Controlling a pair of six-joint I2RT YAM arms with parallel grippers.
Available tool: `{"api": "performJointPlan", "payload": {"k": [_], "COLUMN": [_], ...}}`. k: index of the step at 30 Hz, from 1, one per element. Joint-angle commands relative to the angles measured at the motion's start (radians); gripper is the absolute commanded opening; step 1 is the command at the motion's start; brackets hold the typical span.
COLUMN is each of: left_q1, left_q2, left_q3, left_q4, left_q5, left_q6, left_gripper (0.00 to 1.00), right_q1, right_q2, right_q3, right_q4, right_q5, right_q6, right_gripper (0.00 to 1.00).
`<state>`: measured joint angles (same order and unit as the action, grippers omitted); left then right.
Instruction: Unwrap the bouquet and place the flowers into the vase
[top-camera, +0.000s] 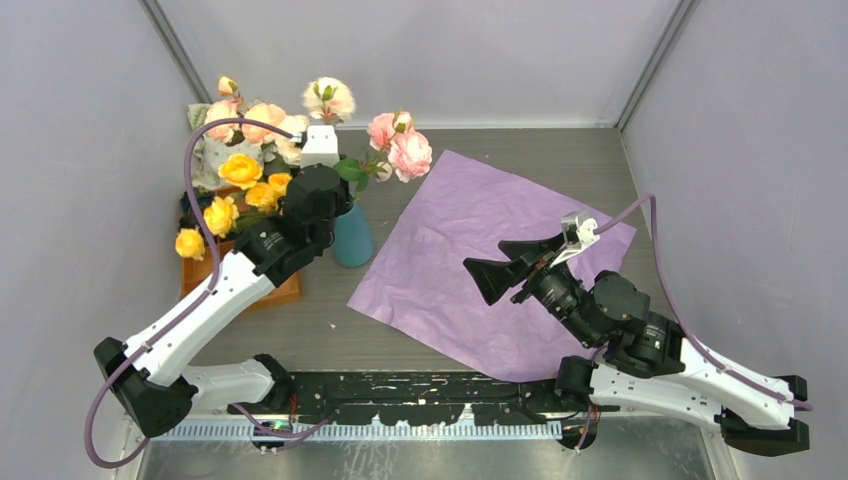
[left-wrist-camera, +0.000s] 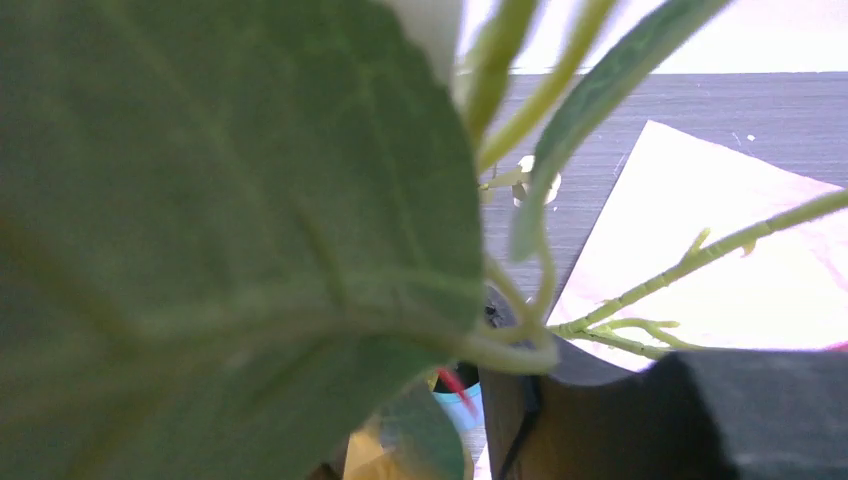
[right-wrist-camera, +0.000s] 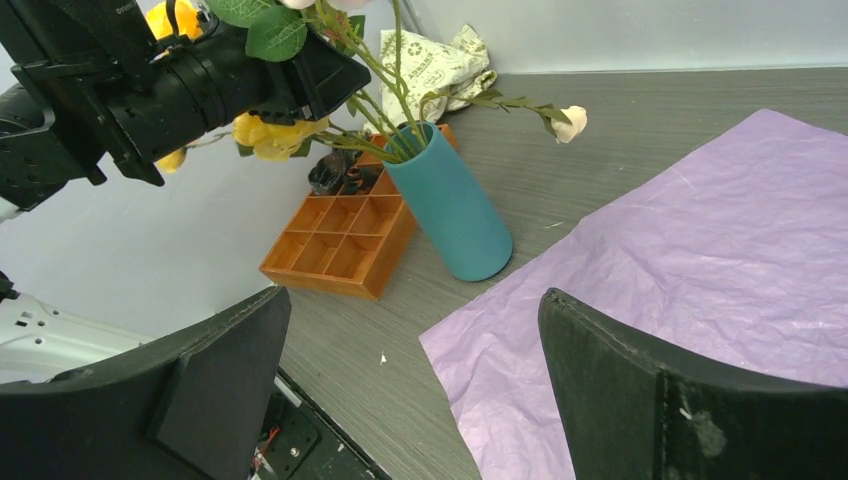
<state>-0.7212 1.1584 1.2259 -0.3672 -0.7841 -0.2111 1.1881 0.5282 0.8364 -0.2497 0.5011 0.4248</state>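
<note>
At the near edge the 2 arms are bolted side by side. The right gripper hangs over the near right part of the lilac paper sheet, its jaws spread wide and holding nothing. The sheet lies flat and crumpled on the grey table, unwrapped, 1 corner pointing to the far side and 1 to the near side. Just beside its left edge stands the teal vase, with the orange tray close on its left (a few small dark bundles sit in the tray's far compartments). The flowers are in the vase: green stems run down into its mouth, with pink blooms leaning right and far and yellow blooms fanning out to the left over the tray. The left gripper is right above the vase mouth, among the stems and leaves. A big leaf fills the left wrist view, but its jaws are part open and opening, not gripping a stem. Farthest back, in the far left corner, is a cream cloth bag with green print.
</note>
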Motion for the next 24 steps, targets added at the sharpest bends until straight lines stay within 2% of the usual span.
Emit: {"api": "performJointPlan", "payload": {"k": [1,9,19,24], "left_q1": [0.005,0.004,0.004,0.005], "left_q2": [-0.018,-0.014,-0.050,-0.062], "left_q3": [0.051,0.205,0.345,0.463], "left_q4": [-0.044,-0.086,-0.122,-0.135], "left_q5": [0.015,0.064,0.204,0.250], "left_q6": [-0.045,-0.004,-0.029,-0.019], "left_gripper": [0.48,0.60,0.62,0.62], "right_q1": [0.000,0.000,0.001,-0.001], "right_q2": [-0.013,-0.010,-0.010,-0.005], "right_q3": [0.005,0.001,0.001,0.003], "right_q4": [0.023,0.026,0.023,0.023], "right_q5": [0.020,0.020,0.025,0.025], "right_q6": [0.012,0.017,0.019,0.019], "right_gripper": [1.00,1.00,1.00,0.99]}}
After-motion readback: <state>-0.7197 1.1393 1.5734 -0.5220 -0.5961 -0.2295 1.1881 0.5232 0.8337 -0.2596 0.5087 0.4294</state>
